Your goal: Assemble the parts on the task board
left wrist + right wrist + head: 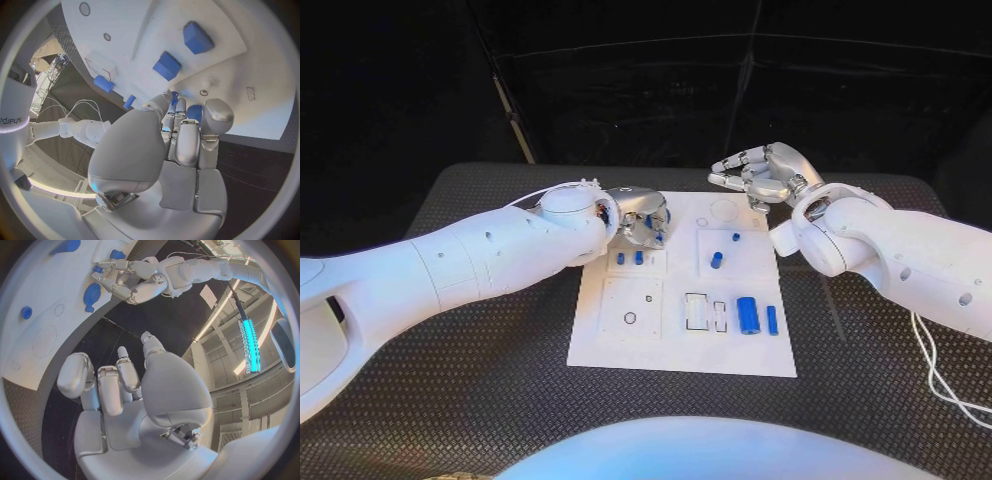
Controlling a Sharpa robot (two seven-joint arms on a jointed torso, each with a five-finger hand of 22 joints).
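The white task board (678, 345) lies in the middle of the table. My left hand (639, 215) hovers over the board's far left corner with its fingers curled, pinching a small blue part (194, 112) at its fingertips. Just in front of it, two small blue blocks (629, 258) sit on the board; in the left wrist view they are the blocks (181, 51). Two blue pegs (726, 250) stand right of centre. A large blue cylinder (749, 315) and a thin blue bar (772, 320) lie at the near right. My right hand (762, 172) hangs beyond the board's far right corner, fingers loosely bent, holding nothing.
Outlined recesses (630, 305) and a framed slot (697, 311) mark the board's near half. The board rests on a black ribbed mat (473, 370). A white cable (935, 370) trails along the table's right side.
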